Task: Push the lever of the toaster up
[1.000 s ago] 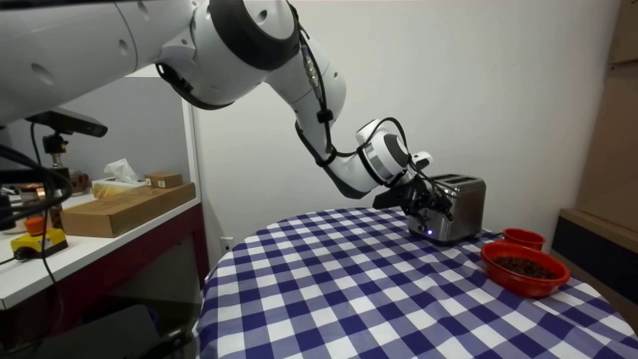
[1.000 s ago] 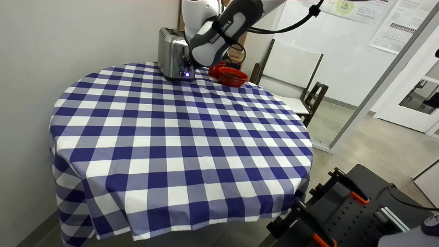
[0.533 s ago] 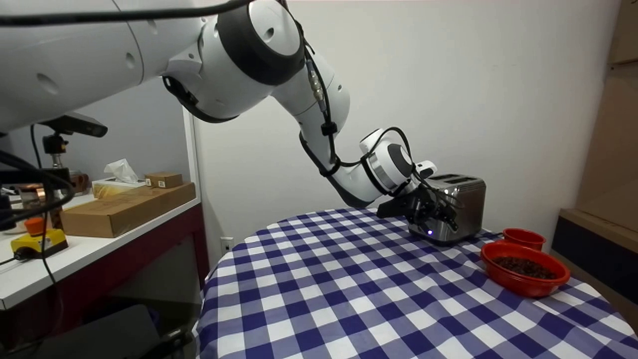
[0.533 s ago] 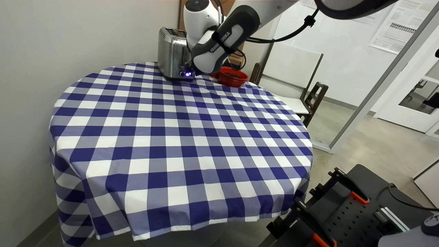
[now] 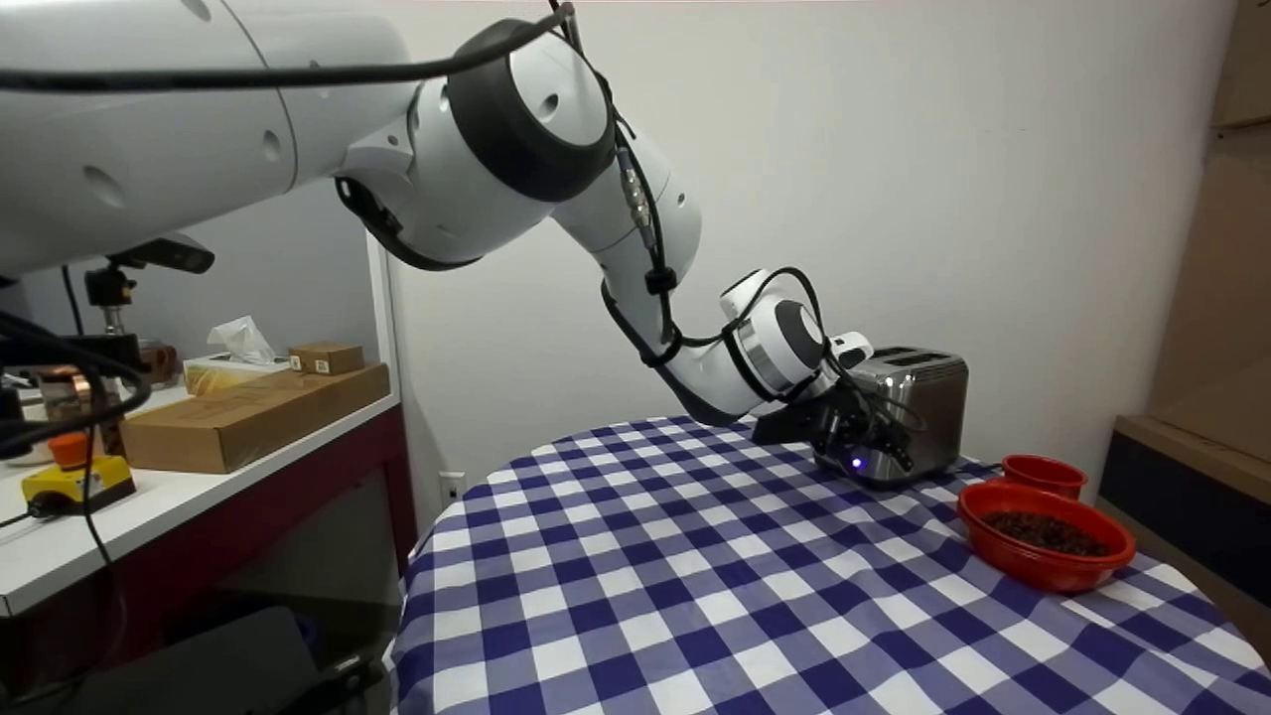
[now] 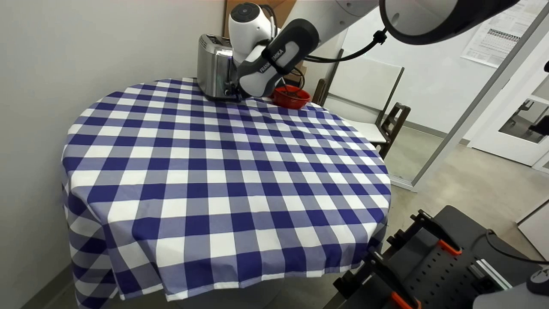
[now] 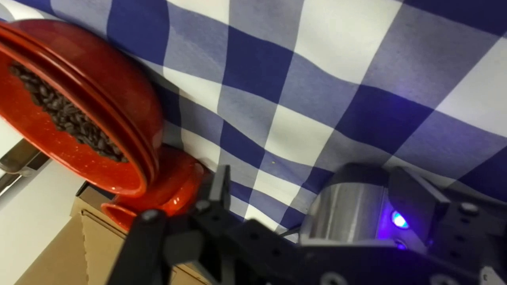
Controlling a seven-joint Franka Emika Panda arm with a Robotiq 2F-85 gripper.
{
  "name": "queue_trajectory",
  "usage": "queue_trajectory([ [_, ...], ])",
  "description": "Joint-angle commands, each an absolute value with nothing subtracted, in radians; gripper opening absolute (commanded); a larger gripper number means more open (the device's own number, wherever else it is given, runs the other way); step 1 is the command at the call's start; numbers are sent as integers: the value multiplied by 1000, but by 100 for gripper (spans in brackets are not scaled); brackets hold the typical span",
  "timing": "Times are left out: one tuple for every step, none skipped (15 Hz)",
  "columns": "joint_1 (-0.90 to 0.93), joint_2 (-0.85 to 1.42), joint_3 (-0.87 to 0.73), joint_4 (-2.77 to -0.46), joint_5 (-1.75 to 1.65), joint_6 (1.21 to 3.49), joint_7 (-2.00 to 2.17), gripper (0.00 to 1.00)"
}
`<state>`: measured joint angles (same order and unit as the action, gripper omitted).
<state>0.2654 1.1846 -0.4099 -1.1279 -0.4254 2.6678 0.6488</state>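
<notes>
The silver toaster (image 5: 931,412) stands at the far side of the table, against the wall; it also shows in an exterior view (image 6: 209,68). In the wrist view only a lower part of the toaster (image 7: 348,209) shows, with a glowing blue-white light (image 7: 399,220). My gripper (image 7: 315,184) is open, its two fingers wide apart, with toaster metal seen between them. In an exterior view the gripper (image 5: 879,437) is low in front of the toaster's control end. The lever is hidden behind the gripper and arm. I cannot tell whether a finger touches the toaster or lever.
A red bowl of dark beans (image 5: 1048,536) and a smaller red pot (image 5: 1045,475) stand beside the toaster. The bowl also shows in the wrist view (image 7: 130,99). A checkered cloth (image 6: 223,171) covers the table. The wall (image 5: 874,149) is close behind the toaster.
The arm and gripper have moved down along the toaster's control end. The arm now hides the toaster's light in an exterior view. The toaster and bowls have not moved.
</notes>
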Motion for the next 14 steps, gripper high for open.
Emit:
queue_trajectory([
  [260, 1240, -433, -1052, -395, 2684, 656, 100],
  [263, 1247, -440, -1040, -394, 2686, 661, 100],
  [267, 1254, -450, -1029, -395, 2692, 671, 100],
  [272, 1259, -460, -1015, -397, 2696, 680, 100],
  [274, 1260, -463, -1005, -397, 2695, 682, 100],
  [273, 1259, -468, -1000, -399, 2700, 684, 100],
  [273, 1258, -467, -996, -399, 2696, 680, 100],
  [274, 1254, -462, -992, -395, 2684, 674, 100],
  [274, 1255, -462, -987, -395, 2683, 674, 100],
  [272, 1250, -454, -988, -391, 2674, 666, 100],
  [264, 1228, -418, -1007, -375, 2632, 628, 100],
  [253, 1204, -376, -1025, -354, 2584, 586, 100],
  [243, 1167, -324, -1055, -325, 2509, 522, 100],
  [241, 1149, -304, -1065, -310, 2459, 492, 100],
])
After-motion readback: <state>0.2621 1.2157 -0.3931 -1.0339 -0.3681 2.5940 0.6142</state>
